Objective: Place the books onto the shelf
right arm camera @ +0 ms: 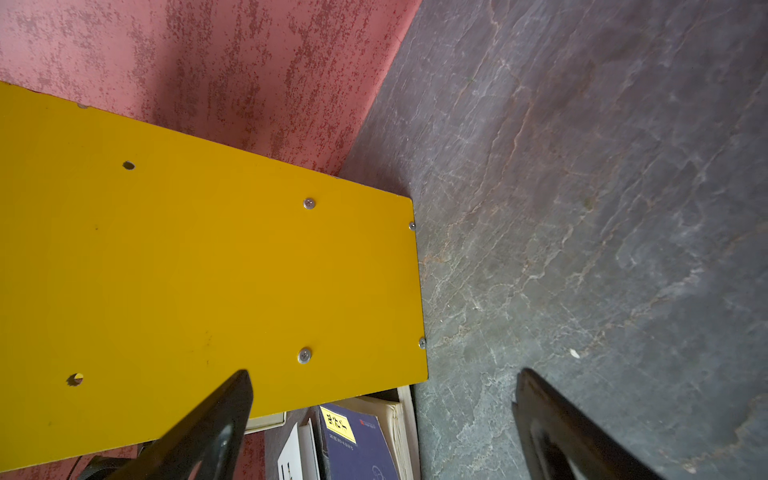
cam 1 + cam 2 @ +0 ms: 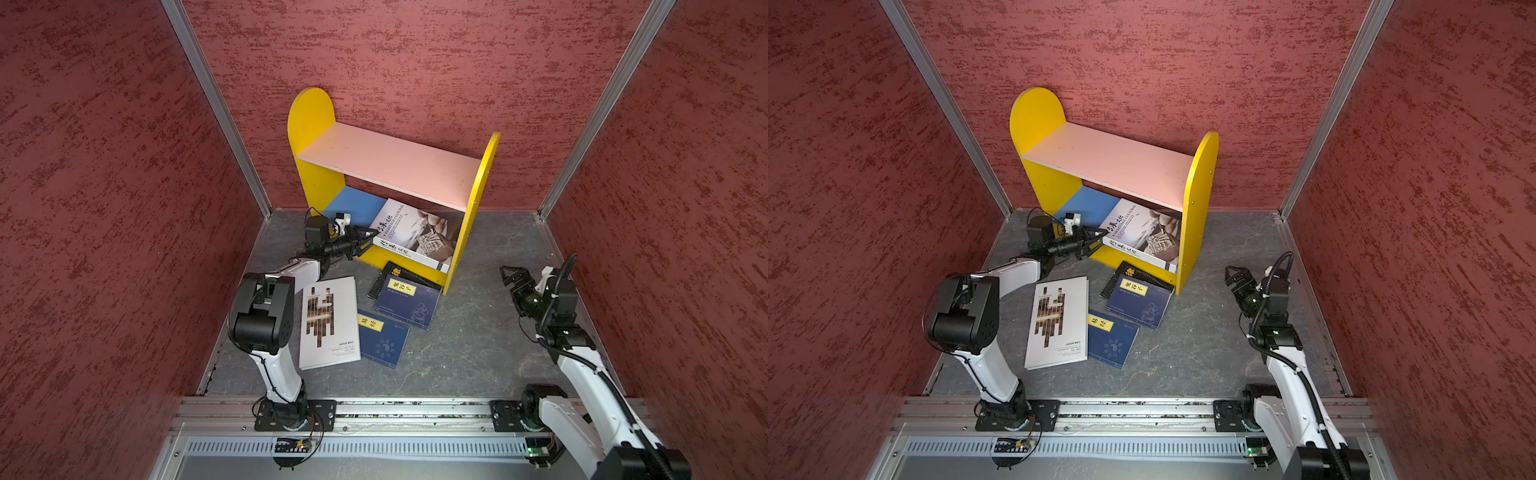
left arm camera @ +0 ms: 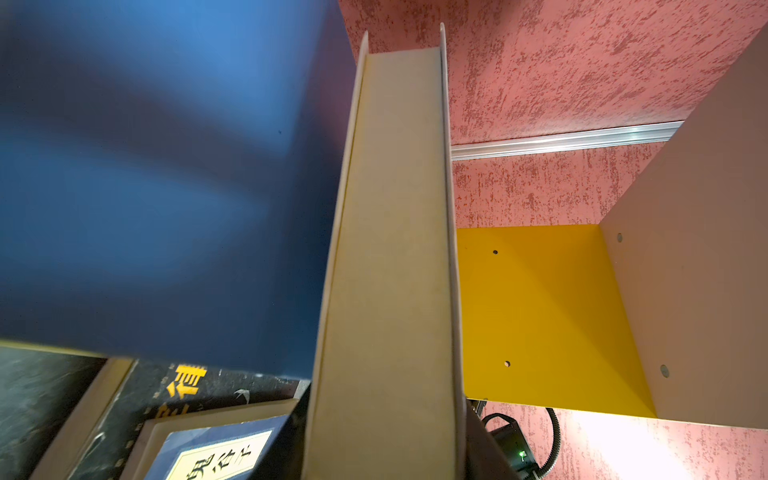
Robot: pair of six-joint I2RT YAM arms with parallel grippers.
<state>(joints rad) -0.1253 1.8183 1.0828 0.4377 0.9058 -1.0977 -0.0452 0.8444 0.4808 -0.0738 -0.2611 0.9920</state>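
Books: one large white book [image 2: 415, 237] lies cover up, apparently tilted, on the blue lower board [image 2: 353, 203] of the shelf [image 2: 311, 120], with its spine at the front lip. The left gripper [image 2: 365, 243] is clamped on its left corner.

Judgement: push it fully inward, clear of the pink upper board [image 2: 390, 160], before letting go.

The right gripper [image 2: 509, 276] hangs empty beside the shelf, jaws wide apart.

The other books [image 2: 330, 322] lie on the floor [image 2: 478, 332].

Not verifiable: the left fingertips are hidden behind the book's page edge in the wrist view, and the black book [image 2: 395, 272] is mostly covered.
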